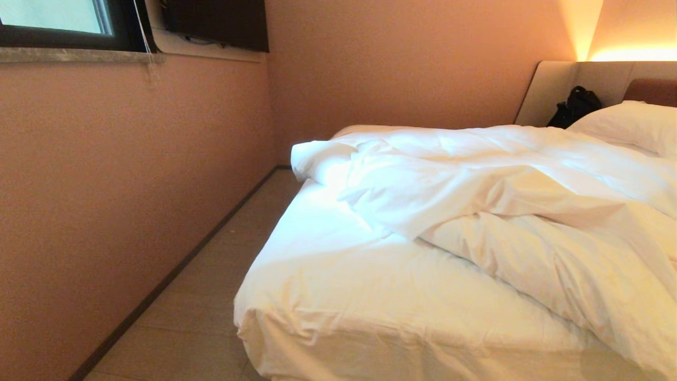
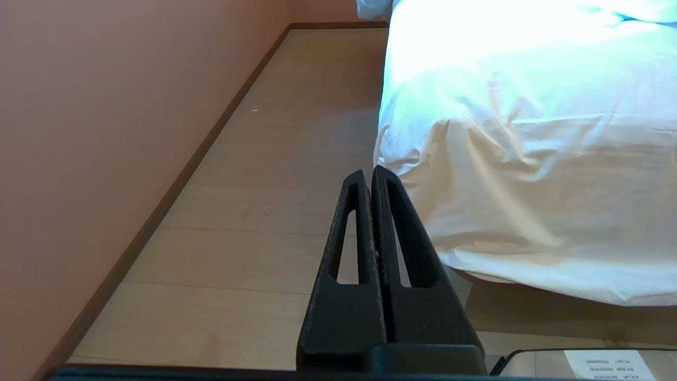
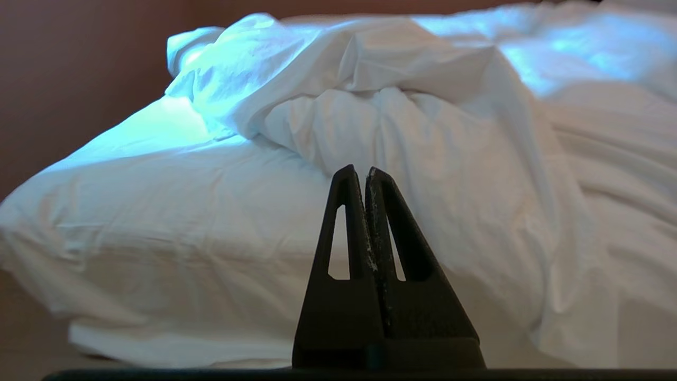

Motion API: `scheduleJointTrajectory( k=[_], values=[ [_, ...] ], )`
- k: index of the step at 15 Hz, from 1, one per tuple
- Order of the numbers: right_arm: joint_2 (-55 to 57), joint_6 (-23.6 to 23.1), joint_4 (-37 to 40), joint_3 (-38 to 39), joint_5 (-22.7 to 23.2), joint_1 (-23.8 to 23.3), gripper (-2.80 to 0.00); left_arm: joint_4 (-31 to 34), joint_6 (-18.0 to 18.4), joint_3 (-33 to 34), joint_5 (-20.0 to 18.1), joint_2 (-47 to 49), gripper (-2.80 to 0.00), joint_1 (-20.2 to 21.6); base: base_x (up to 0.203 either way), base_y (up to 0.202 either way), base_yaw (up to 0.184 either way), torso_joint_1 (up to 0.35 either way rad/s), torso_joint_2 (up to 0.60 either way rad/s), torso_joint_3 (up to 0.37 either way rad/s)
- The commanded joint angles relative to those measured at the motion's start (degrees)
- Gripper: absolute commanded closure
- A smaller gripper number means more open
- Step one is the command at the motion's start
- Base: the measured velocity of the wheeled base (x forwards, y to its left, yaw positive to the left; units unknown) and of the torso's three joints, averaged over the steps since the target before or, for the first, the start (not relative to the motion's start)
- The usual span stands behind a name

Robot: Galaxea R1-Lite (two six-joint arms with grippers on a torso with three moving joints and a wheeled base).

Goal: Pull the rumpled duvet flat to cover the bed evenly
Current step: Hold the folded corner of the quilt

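Pale plank floor [image 2: 254,222] and pinkish wall [image 2: 95,132] beside the bed's near corner. Left pincer [image 2: 368,172] pressed together, empty, low over the floor, just beside the hanging white sheet at the bed [image 2: 529,201] corner, not touching it. Right pincer [image 3: 365,170] likewise pressed together and empty, facing the side of the mattress, apart from the cloth. Beyond it, duvet [image 3: 402,121] bunched in a thick rumpled ridge, folded back on itself. Seen from the head view: duvet [image 1: 502,201] heaped across the middle and right of the bed [image 1: 338,296], near left corner bare sheet only. Pillow [image 1: 629,124] at the far right by the headboard [image 1: 550,90], black bag [image 1: 576,106] next to it. Window [image 1: 58,21] high on the left wall.
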Motion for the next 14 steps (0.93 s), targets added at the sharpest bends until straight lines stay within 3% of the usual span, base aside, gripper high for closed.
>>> scheduleJointTrajectory(
  k=[1,6,14],
  values=[
    [5.5,1.7,0.6,-2.2,0.1,0.0,0.0,0.0,0.0,0.0,0.0,0.0,0.0,0.0,0.0,0.0,0.0,0.0,0.0,0.0],
    [22.3,8.1,-7.2,-6.4,3.6,0.6,0.0,0.0,0.0,0.0,0.0,0.0,0.0,0.0,0.0,0.0,0.0,0.0,0.0,0.0],
    [53.6,11.7,-20.5,-21.3,6.5,2.4,0.0,0.0,0.0,0.0,0.0,0.0,0.0,0.0,0.0,0.0,0.0,0.0,0.0,0.0]
  ],
)
